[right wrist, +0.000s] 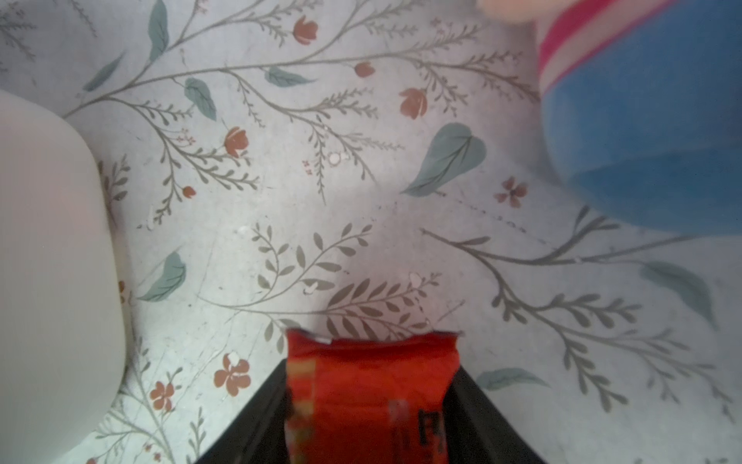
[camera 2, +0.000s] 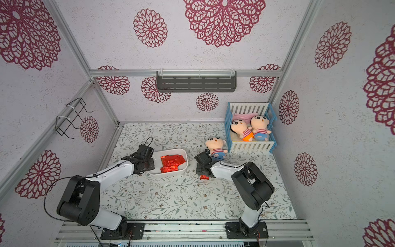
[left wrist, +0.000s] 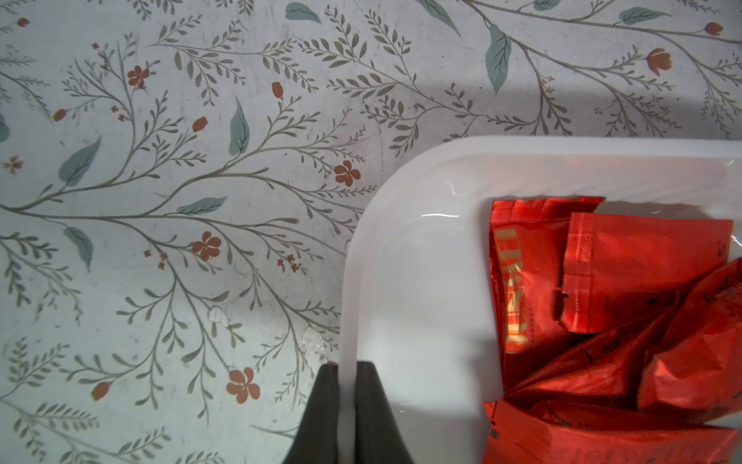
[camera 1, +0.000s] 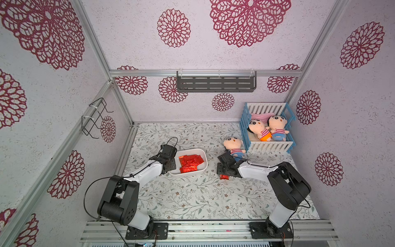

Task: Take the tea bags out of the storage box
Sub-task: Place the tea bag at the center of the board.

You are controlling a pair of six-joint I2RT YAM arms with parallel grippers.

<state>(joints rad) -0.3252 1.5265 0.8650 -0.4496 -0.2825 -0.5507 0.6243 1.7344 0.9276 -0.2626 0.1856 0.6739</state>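
The white storage box (camera 1: pixel 189 174) (camera 2: pixel 169 174) sits left of centre on the floral table. Several red foil tea bags (camera 1: pixel 190 162) (left wrist: pixel 622 281) lie piled in it. My left gripper (left wrist: pixel 347 365) (camera 1: pixel 171 167) is shut on the box's left rim (left wrist: pixel 348 281), one finger inside and one outside. My right gripper (right wrist: pixel 371 361) (camera 1: pixel 223 173) is low over the table just right of the box (right wrist: pixel 48 261). It is opening around one tea bag (right wrist: pixel 369 393) (camera 1: pixel 224 177), a finger against each side edge.
A plush doll (camera 1: pixel 234 147) (right wrist: pixel 642 120) lies on the table just beyond the right gripper. A blue-and-white toy crib (camera 1: pixel 267 147) with two dolls stands at the back right. A grey shelf (camera 1: pixel 215 82) hangs on the back wall and a wire rack (camera 1: pixel 96 117) on the left wall.
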